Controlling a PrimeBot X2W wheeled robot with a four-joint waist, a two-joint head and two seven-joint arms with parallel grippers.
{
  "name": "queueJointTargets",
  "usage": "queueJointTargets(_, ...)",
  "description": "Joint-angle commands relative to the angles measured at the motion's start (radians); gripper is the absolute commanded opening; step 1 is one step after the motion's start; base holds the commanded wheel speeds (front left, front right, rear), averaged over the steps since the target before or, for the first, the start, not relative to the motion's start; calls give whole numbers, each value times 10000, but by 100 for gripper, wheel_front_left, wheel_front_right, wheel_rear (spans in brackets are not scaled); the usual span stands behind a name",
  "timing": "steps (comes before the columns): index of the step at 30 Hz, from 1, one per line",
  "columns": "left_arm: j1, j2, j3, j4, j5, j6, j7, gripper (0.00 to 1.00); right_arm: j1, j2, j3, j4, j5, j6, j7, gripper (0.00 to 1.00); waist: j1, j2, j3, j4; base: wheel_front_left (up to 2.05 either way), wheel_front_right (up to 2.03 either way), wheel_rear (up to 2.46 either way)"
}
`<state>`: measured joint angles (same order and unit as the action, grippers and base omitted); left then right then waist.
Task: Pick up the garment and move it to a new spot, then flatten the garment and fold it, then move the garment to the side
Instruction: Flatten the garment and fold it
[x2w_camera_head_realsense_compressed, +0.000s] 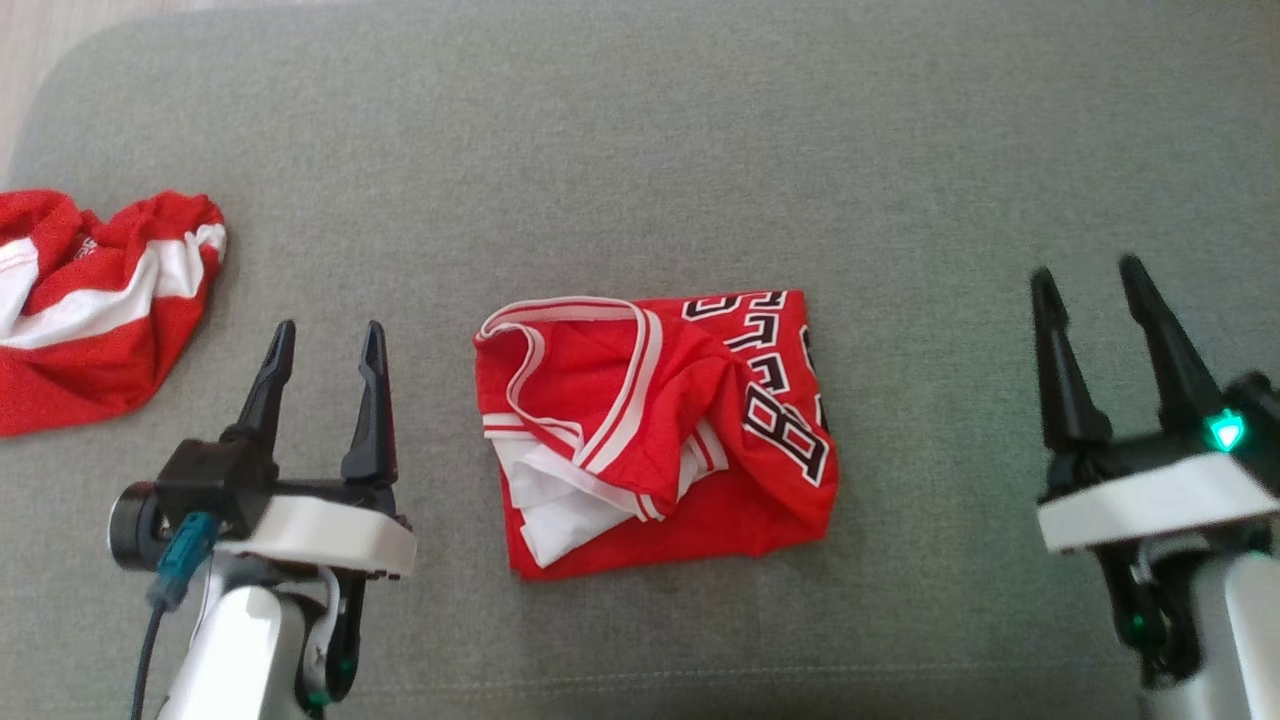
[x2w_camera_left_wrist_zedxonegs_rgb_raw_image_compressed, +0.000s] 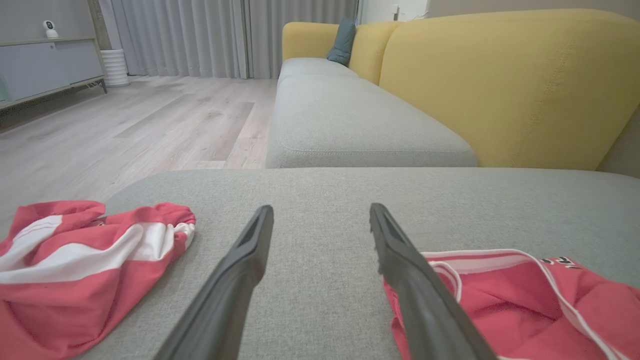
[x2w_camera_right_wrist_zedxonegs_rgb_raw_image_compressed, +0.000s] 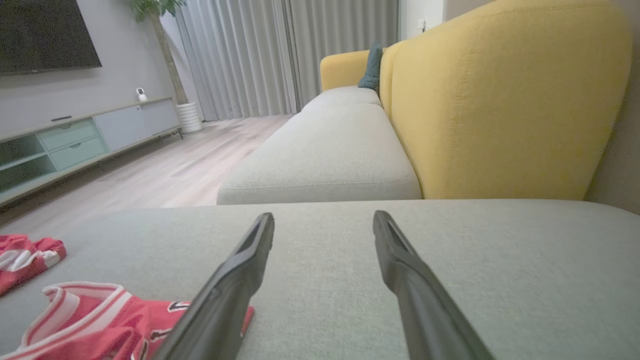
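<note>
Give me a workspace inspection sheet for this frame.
Surface: grey sofa seat, flat.
Job's things: red jersey, roughly folded, at the centre, lettering facing up.
Clutter: second red-and-white garment, crumpled, at the far left.
End effectors: left end effector and right end effector are open and empty, either side of the jersey, not touching it.
Cables: dark cable with teal plug at the left wrist.
Surroundings: yellow backrest, wood floor, curtains, low cabinet.

My left gripper (x2w_camera_head_realsense_compressed: 330, 330) has two long black tapered fingers (x2w_camera_head_realsense_compressed: 370, 400) on a white housing (x2w_camera_head_realsense_compressed: 320, 535), with a teal plug (x2w_camera_head_realsense_compressed: 185, 545) and dark cable (x2w_camera_head_realsense_compressed: 145, 650) beside it; my right gripper (x2w_camera_head_realsense_compressed: 1087, 268) matches, showing a green light (x2w_camera_head_realsense_compressed: 1225, 430).
</note>
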<state>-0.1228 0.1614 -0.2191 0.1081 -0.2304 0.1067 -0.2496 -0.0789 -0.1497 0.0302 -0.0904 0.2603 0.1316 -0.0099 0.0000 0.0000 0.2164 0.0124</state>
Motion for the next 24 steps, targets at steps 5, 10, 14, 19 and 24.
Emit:
queueJointTargets(5,91,322,352,-473,91,97,-112,100,372,-146,-46,-679,-127,-9,173,100,0,0,-138,-83,0,0,0)
queueJointTargets(10,251,369,313,-620,90,166,-29,100,495,-37,-42,-767,-164,-9,255,100,0,0,-201,-78,0,0,0)
queueJointTargets(14,315,385,271,-692,71,194,21,100,512,6,-36,-770,-166,-9,288,100,0,0,-233,-35,0,0,0)
queueJointTargets(19,345,415,234,-739,55,227,39,100,509,27,-51,-753,-121,-9,340,100,0,0,-222,-28,0,0,0)
queueJointTargets(24,293,460,194,-751,68,247,38,100,343,68,78,-606,-41,-9,356,71,0,0,-162,-62,0,0,0)
